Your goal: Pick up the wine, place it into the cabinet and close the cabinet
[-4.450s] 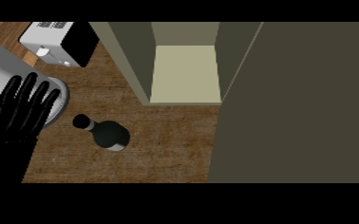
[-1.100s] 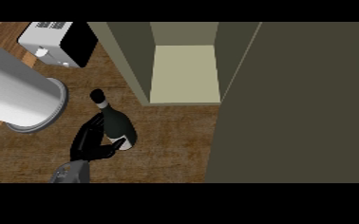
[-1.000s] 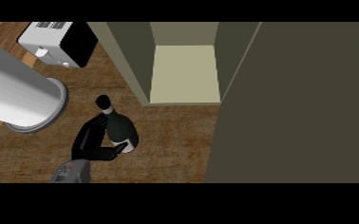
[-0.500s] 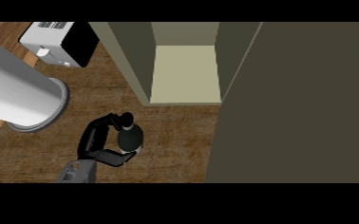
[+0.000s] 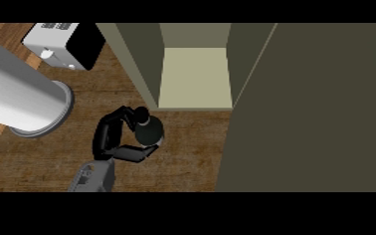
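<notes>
Wine (image 5: 149,132) is over the counter (image 5: 183,144), just below the open cabinet (image 5: 195,77) front edge. Left hand (image 5: 110,137) has fingers and thumb curled round the bottle. Grey forearm (image 5: 26,97) shows at left; right hand is out of view. Toaster (image 5: 62,45) sits at upper left.

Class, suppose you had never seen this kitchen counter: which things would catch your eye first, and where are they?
First, the black hand curled round the dark wine bottle at lower centre-left, on the wooden counter. Just above stands the open cabinet with its pale shelf, its door filling the right side. A grey forearm crosses at far left, below a white toaster.
</notes>
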Motion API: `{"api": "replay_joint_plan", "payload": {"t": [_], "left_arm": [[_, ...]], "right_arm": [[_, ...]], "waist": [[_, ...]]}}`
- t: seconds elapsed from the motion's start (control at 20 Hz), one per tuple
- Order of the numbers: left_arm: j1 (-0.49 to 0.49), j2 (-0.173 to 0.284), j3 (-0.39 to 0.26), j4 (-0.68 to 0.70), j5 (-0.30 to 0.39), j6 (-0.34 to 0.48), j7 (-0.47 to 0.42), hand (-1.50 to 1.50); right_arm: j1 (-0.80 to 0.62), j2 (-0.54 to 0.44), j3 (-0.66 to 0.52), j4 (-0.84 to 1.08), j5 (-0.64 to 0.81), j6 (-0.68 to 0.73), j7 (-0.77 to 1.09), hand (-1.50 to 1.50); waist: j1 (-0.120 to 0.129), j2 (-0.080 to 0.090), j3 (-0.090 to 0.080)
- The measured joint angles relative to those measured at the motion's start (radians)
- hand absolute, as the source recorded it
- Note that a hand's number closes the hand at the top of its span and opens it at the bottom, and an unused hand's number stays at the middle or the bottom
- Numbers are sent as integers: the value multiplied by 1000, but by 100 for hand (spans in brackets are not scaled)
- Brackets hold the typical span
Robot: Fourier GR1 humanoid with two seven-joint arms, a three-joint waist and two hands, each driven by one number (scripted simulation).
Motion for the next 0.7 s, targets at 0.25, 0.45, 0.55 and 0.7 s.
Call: {"api": "replay_joint_plan", "payload": {"t": [0.25, 0.45, 0.55, 0.7], "left_arm": [[27, -11, -121, -181, 67, 49, 129, 150], [40, -13, -214, -346, 133, 105, 262, 150], [32, -14, -258, -406, 161, 147, 323, 150], [-19, -15, -327, -485, 195, 250, 430, 150]], "right_arm": [[19, -3, -2, -6, -6, 4, 1, -150], [2, -6, -7, -3, -7, 2, 4, -150], [-3, -4, -10, -2, -9, 1, 6, -150], [25, 3, -17, -1, -14, 7, -9, -150]], "waist": [[-2, -2, 0], [-1, -2, 0], [-3, -2, 0], [-6, 0, 0]]}}
